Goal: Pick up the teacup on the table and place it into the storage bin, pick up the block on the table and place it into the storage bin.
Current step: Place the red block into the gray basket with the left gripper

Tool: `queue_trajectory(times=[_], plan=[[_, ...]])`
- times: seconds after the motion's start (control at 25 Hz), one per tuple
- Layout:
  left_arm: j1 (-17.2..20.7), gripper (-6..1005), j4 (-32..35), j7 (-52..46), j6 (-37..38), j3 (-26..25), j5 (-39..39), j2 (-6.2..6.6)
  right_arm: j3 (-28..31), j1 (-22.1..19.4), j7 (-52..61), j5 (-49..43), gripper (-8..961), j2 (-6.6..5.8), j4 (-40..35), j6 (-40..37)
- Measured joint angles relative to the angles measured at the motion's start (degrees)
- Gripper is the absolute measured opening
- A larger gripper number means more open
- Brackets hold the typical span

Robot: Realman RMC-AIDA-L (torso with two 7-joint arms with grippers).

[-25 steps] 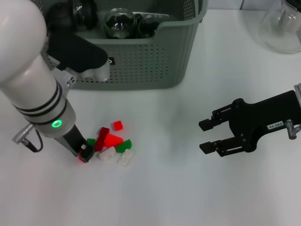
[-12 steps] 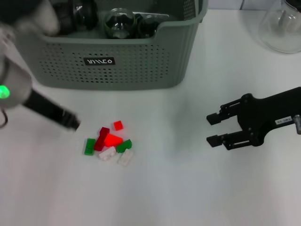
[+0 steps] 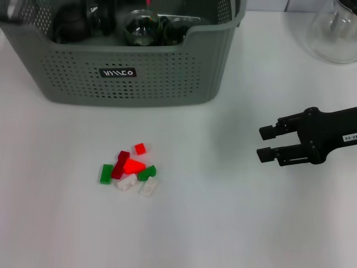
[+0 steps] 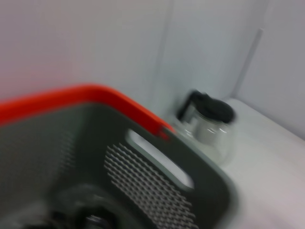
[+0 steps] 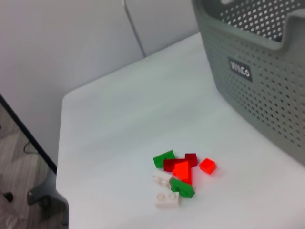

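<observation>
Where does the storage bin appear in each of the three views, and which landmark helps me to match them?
Head view: the storage bin fills the upper left, its front wall with the black label facing the camera.
Left wrist view: its inner wall and handle slot fill the lower half.
Right wrist view: one corner is at the upper right.
Shared landmark: the perforated wall; the black label shows in the head and right wrist views.

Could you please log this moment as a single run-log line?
left pincer: not in view | right pincer: open, hovering over table | blocks: on table | storage bin: holds dark items
</observation>
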Motion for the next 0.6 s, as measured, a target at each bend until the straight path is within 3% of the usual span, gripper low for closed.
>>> queue_trajectory(times=[0.36, 0.6], plan=[[-17.28, 184, -28.15, -0.99, -16.05, -0.03, 18.35, 4.13, 0.5, 0.04, 2.59, 0.01, 596, 0.66, 0.11, 0.05], [-23.32, 184, -37.23, -3.2, -18.57, 2.16, 29.08, 3.51, 1.25, -0.04, 3.01, 0.01, 597, 0.48, 0.11, 0.07]])
